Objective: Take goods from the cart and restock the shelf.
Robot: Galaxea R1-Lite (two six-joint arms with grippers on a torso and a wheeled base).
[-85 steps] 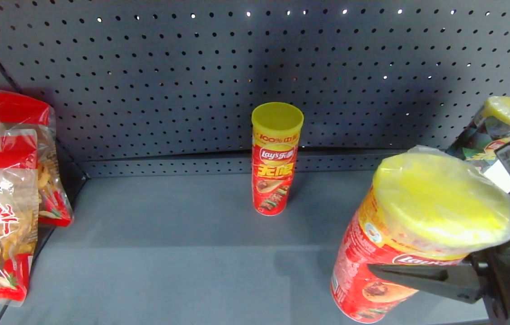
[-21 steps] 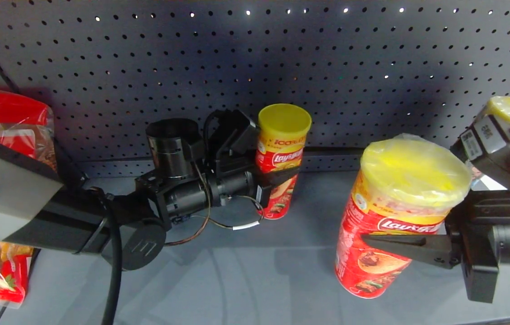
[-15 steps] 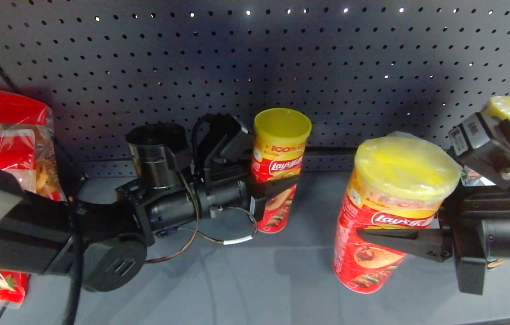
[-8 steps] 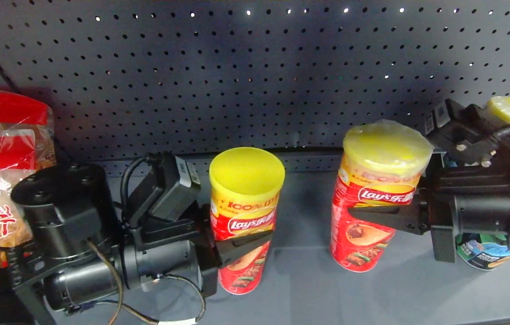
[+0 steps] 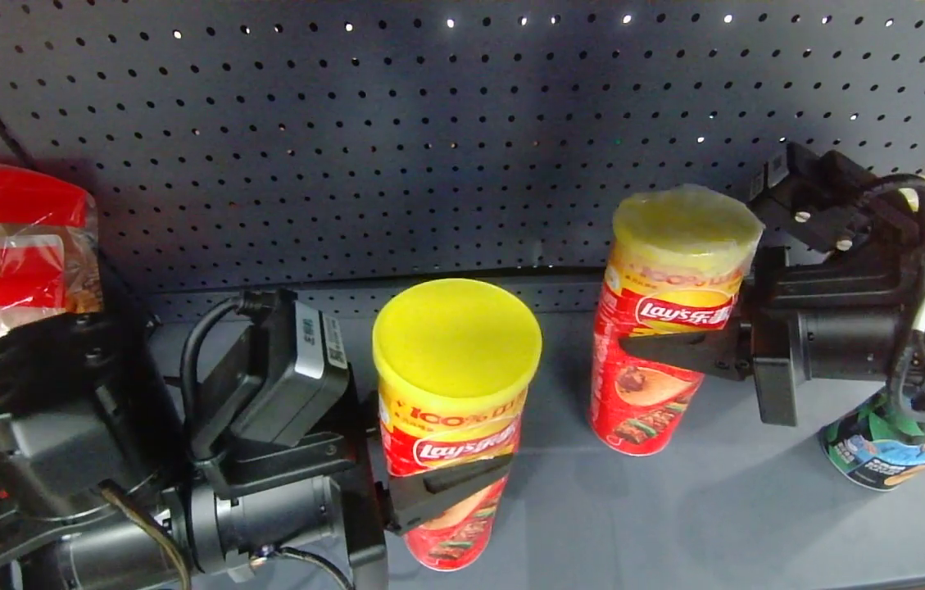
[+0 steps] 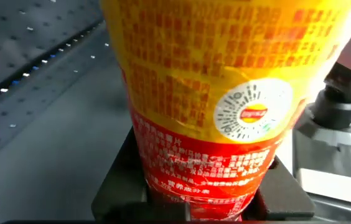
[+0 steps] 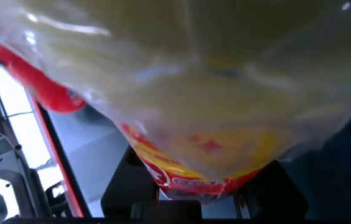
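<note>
Two chip cans are in hand, one per arm. The bare-lidded can (image 5: 455,410) stands upright at lower centre of the head view. The left claw (image 5: 452,471) is closed around its lower half, one finger crossing the front of the label. The wrapped can (image 5: 667,328), with clear film over its lid, stands upright at centre right and farther back, near the pegboard wall (image 5: 429,123). The right claw (image 5: 663,344) is clamped on its middle from the right. I cannot tell whether either base is touching the shelf floor (image 5: 675,524) or is just above it.

The step looks like bringing the bare-lidded can forward while keeping hold of the wrapped one. To set them down well, each can should be lowered until its base sits flat before the grip is let go. The fingers should then spread wide enough to clear the round wall, and pull straight back along the arm's line. A tall narrow can would tip easily if dragged sideways. The right arm needs the most care, since a green can (image 5: 880,447) stands at lower right just beside its wrist.

The shelf floor is smooth grey metal, level, with open space between the two cans. Red snack bags (image 5: 3,238) fill the left edge, well apart from the cans.
</note>
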